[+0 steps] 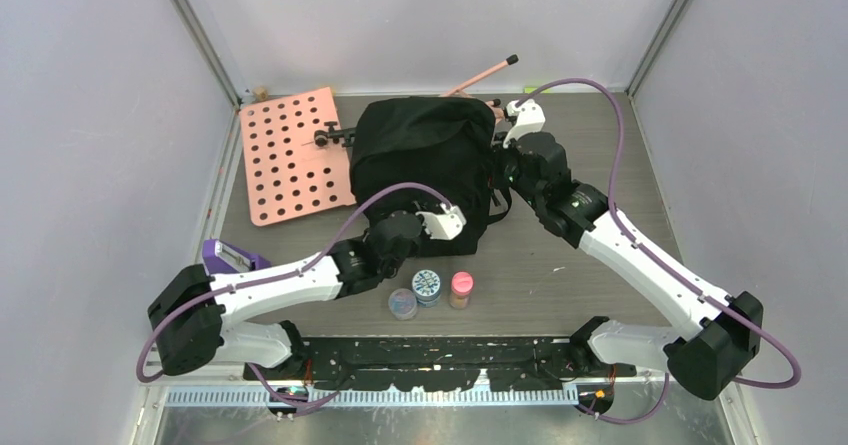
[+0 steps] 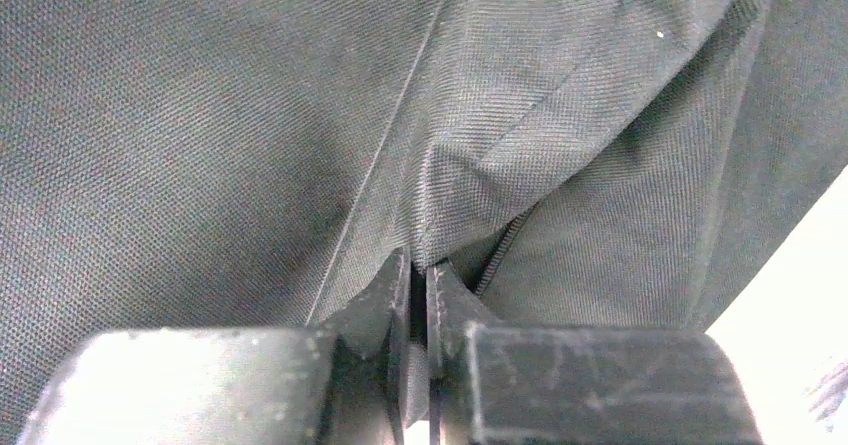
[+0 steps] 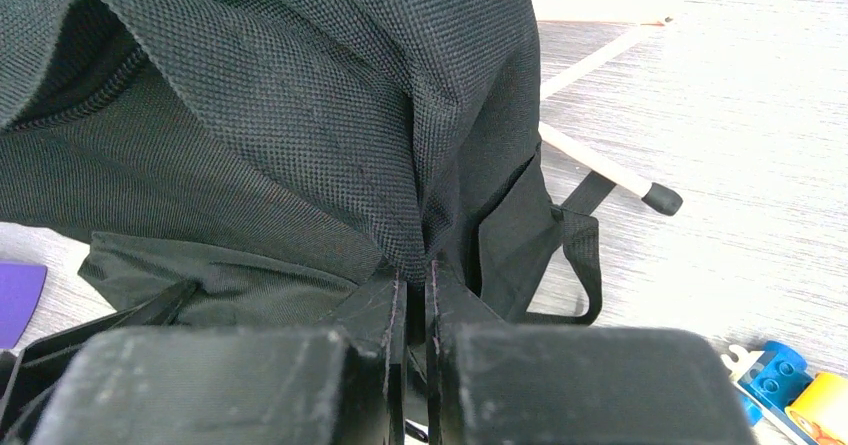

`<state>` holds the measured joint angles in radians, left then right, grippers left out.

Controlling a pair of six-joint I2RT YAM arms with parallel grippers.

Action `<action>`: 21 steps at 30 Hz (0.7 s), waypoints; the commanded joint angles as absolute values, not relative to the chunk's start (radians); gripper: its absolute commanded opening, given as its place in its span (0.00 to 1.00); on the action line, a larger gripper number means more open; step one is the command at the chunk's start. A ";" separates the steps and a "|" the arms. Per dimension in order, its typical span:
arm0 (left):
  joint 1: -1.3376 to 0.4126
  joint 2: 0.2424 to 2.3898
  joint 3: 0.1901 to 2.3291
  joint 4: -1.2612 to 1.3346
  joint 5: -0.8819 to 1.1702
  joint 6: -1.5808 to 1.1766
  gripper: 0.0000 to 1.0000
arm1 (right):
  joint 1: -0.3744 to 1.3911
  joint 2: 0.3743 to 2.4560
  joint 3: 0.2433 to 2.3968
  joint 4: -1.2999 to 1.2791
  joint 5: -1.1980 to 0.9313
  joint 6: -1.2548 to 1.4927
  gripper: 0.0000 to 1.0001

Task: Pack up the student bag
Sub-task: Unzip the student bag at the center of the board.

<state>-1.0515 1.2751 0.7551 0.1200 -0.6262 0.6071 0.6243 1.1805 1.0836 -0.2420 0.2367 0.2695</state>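
left gripper (image 2: 418, 270), right gripper (image 3: 410, 273), each pinching student bag (image 1: 420, 150) (jaws nearly touching)

A grey wood-grain surface (image 1: 590, 265) fills the booth. Plain pale grey walls close it in: a back wall (image 1: 430, 25), a left wall (image 1: 90, 115) and a right wall (image 1: 760, 115). A slim metal post (image 1: 200, 35) stands in the far left corner and a second post (image 1: 662, 25) in the far right. A black plate (image 1: 450, 350) and a shiny metal sill (image 1: 450, 427) run along the near edge. The light is bright and even.
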 commanded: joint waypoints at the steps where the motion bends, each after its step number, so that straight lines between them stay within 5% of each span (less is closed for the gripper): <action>1: -0.988 1.216 0.847 -0.002 -0.557 0.472 0.00 | 0.620 1.114 1.097 -0.174 0.229 0.282 0.00; 5: -0.925 1.201 0.923 -0.186 -0.429 0.357 0.00 | 0.620 1.048 1.071 -0.189 0.162 0.240 0.04; 10: -0.831 1.202 1.000 -0.346 -0.191 0.224 0.00 | 0.620 0.955 0.983 -0.185 -0.036 0.170 0.59; 12: -0.808 1.210 1.014 -0.377 -0.134 0.190 0.00 | 0.620 0.910 0.938 -0.169 -0.115 0.153 0.70; 21: -0.711 1.251 1.076 -0.454 0.076 0.057 0.00 | 0.733 0.790 0.856 -0.124 -0.367 0.133 0.80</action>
